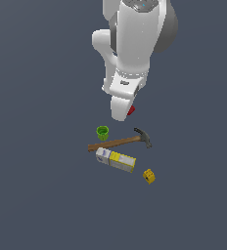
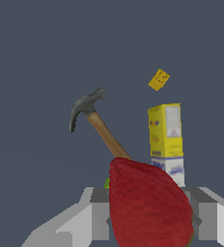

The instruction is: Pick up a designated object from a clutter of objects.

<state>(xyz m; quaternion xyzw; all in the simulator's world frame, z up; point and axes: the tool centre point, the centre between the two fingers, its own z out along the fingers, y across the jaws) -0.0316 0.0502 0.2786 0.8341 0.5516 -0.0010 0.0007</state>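
Note:
The designated object, a red strawberry-like lump point(image 2: 150, 207), fills the near part of the wrist view, and my gripper point(image 2: 153, 219) is shut on it with a grey finger point(image 2: 100, 219) pressed against each side. In the exterior view only a red sliver of the lump point(image 1: 131, 111) peeks out from behind the arm's hand point(image 1: 121, 105), which hides the fingers. The rest of the clutter lies just past it: a small green cup point(image 1: 102, 132), a wooden-handled hammer point(image 1: 119, 142), a yellow-and-white box point(image 1: 116, 160) and a small yellow block point(image 1: 148, 176).
The white arm point(image 1: 135, 44) hangs over the far side of the clutter in the exterior view. A plain dark grey floor point(image 1: 37, 195) surrounds the objects. In the wrist view, hammer point(image 2: 97, 128), box point(image 2: 166, 140) and yellow block point(image 2: 159, 79) lie beyond the lump.

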